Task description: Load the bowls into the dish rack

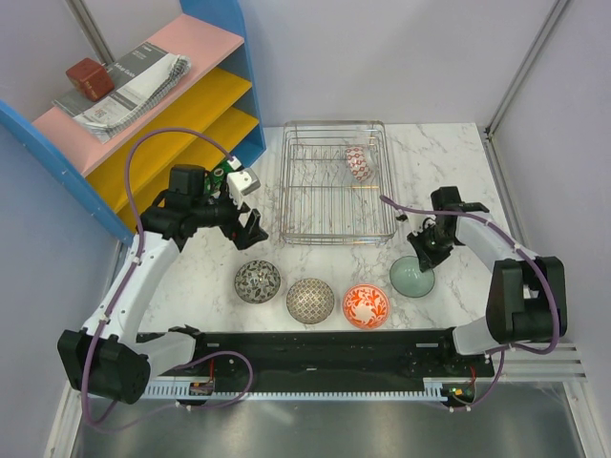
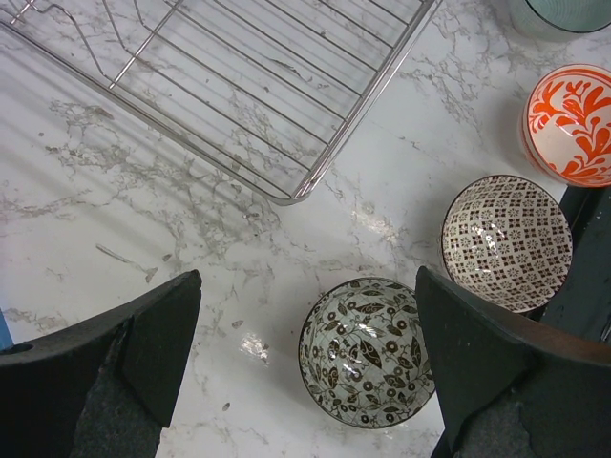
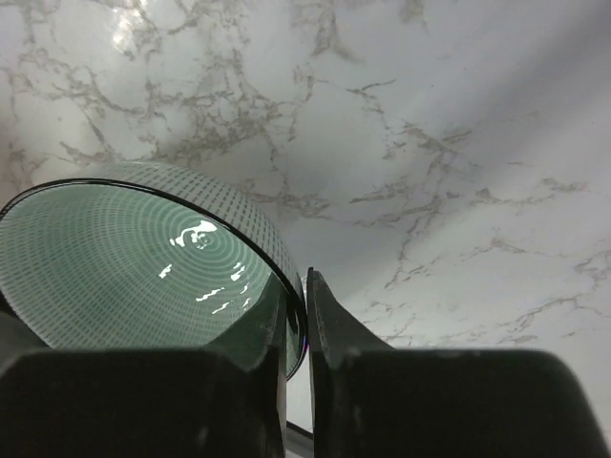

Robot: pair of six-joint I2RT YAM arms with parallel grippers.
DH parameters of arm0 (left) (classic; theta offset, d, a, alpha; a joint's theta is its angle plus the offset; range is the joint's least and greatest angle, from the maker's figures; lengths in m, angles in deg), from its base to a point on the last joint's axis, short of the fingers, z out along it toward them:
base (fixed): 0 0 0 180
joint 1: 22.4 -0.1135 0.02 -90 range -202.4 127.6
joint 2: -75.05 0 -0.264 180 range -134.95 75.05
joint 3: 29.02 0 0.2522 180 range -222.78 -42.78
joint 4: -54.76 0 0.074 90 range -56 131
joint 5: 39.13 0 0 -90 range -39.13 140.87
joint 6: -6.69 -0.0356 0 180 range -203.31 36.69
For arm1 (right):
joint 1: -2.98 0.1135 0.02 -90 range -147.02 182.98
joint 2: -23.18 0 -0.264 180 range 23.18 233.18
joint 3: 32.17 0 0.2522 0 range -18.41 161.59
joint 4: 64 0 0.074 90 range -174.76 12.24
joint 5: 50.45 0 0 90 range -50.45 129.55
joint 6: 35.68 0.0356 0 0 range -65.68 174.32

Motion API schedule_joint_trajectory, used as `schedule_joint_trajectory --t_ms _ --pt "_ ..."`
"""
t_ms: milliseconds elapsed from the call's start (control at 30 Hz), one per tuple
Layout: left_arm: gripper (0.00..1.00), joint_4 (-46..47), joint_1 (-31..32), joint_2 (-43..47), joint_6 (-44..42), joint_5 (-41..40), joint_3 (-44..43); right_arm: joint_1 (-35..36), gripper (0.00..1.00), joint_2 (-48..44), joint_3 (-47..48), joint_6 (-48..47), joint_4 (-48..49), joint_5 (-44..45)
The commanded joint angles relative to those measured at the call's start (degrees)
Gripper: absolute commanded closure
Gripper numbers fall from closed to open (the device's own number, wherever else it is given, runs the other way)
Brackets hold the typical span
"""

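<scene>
- The pale green bowl (image 3: 143, 267) sits at the right end of the row, near the front right corner of the dish rack (image 1: 336, 181). I cannot tell whether it rests on the surface (image 1: 449, 153) or is lifted off it.
- The right pincer (image 3: 304, 286) is narrowed onto this bowl's dark rim, which is pinched between its fingers (image 3: 334, 324), one inside the bowl and one outside.
- Three more bowls lie upright on the marble surface in front of the rack: the red-orange bowl (image 1: 366, 306) beside the green one, then the beige-grey bowl (image 1: 310, 301), then the dark grey bowl (image 1: 258, 281) at the left end.
- A fifth, patterned bowl (image 1: 357, 162) stands on edge inside the rack, toward its far right part.
- The left pincer (image 1: 250, 229) hangs spread wide and holds nothing, above the surface between the dark grey bowl and the rack's front left corner; in its wrist view that bowl lies between the two fingertips.
- At the far left stands a blue-framed shelf (image 1: 162, 105) with pink and yellow boards; a booklet (image 1: 124, 91) and a dark red block (image 1: 86, 76) lie on top.
</scene>
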Motion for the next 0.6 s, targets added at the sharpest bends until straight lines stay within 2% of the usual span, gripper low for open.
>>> schedule_joint_trajectory --t_ms 0,67,233,567 --pt "0.00 -0.2 0.3 -0.3 -1.6 -0.2 -2.4 -0.3 0.95 -0.9 0.4 -0.3 0.9 -0.3" --pt "0.00 -0.3 0.4 -0.4 -1.6 -0.3 -2.7 -0.3 1.00 -1.4 0.8 -0.2 0.4 0.3" --pt "0.00 -0.3 0.5 -0.7 -1.1 -0.2 -3.6 -0.4 1.00 -3.4 3.5 -1.2 -3.8 1.4" --pt "0.00 0.0 0.8 -5.2 1.7 0.6 -7.1 -0.5 1.00 -8.9 18.7 -0.1 -12.4 0.8"
